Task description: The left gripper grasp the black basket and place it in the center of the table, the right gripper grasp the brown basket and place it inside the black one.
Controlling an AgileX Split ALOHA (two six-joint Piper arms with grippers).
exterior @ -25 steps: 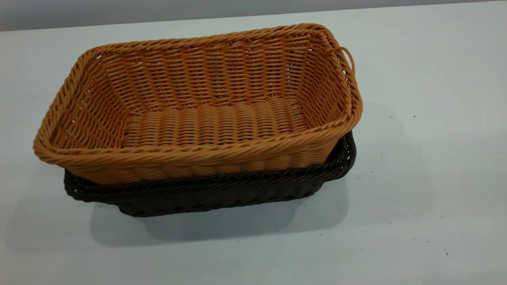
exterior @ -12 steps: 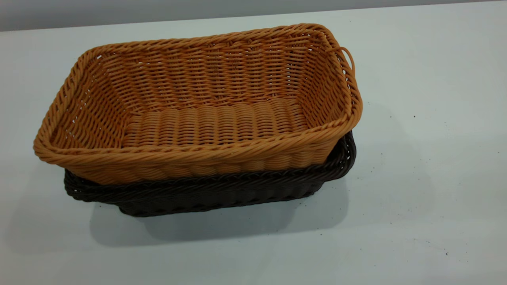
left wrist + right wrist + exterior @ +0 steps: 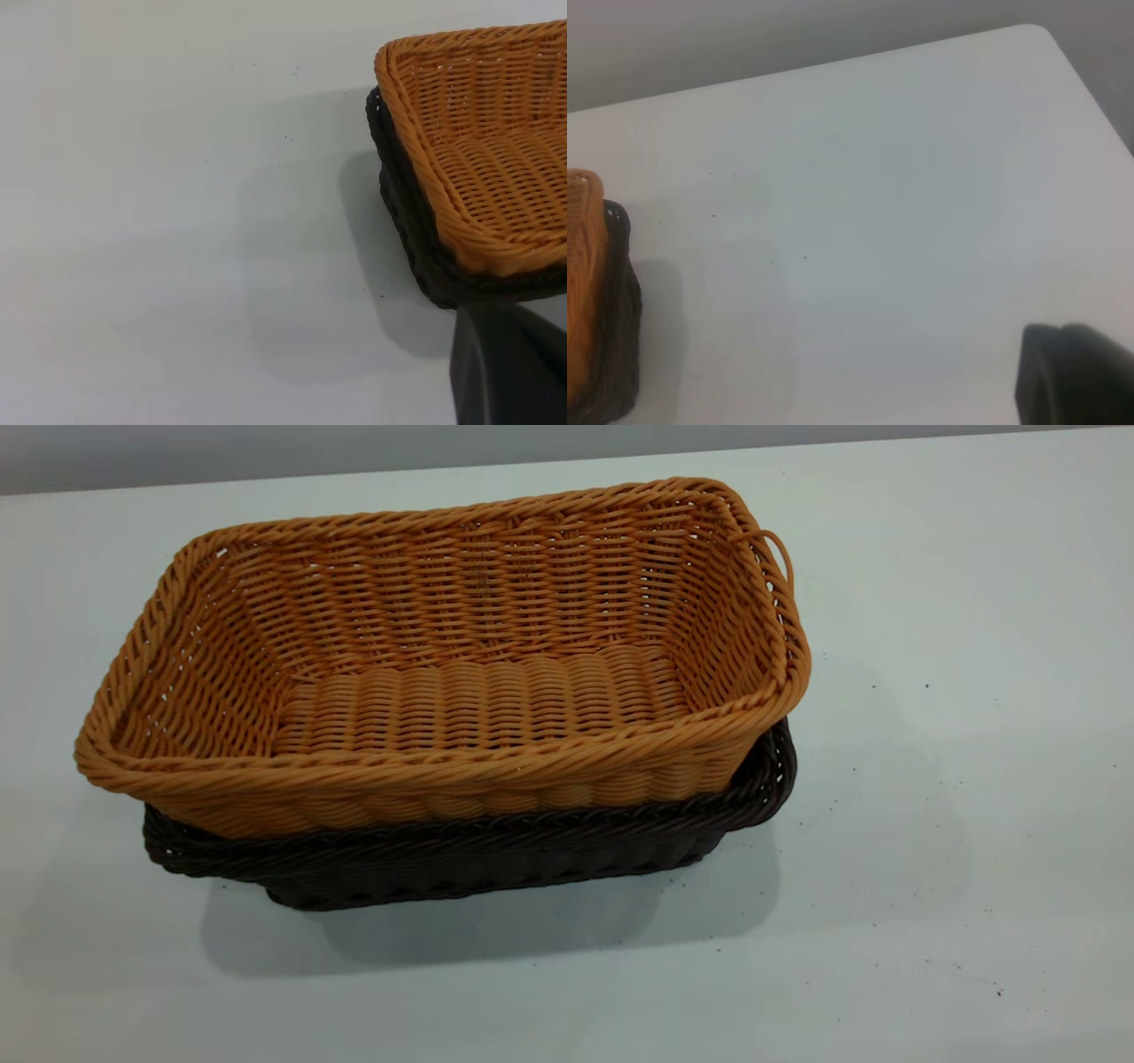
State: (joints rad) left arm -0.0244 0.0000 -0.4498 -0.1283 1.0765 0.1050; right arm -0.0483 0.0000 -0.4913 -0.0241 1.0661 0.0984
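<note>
Baskets sit stacked on the worktop (image 3: 930, 602). The brown basket (image 3: 461, 682) rests inside the black basket (image 3: 496, 855), and only the dark rim and lower wall of the black one peek out under it. The brown one sits a little crooked, so its rim hangs past the black rim at the far left end. The stack stands near the middle of the worktop in the view from outside.

Nothing has changed in the last second. The 2 baskets lie just as they did before, and no arm shows in the outside view at any time.

The left pincer (image 3: 509, 367) shows only as a dark lump at the edge of its own wrist view, close to a corner of the stack but not touching it. I cannot tell if it is open or closed. The right pincer (image 3: 1076, 376) is also just a dark lump, well apart from the baskets, which show at the far side of its view. I cannot tell its state either.

Since all is quiet and the brown basket is already in the black one, the job looks done.
</note>
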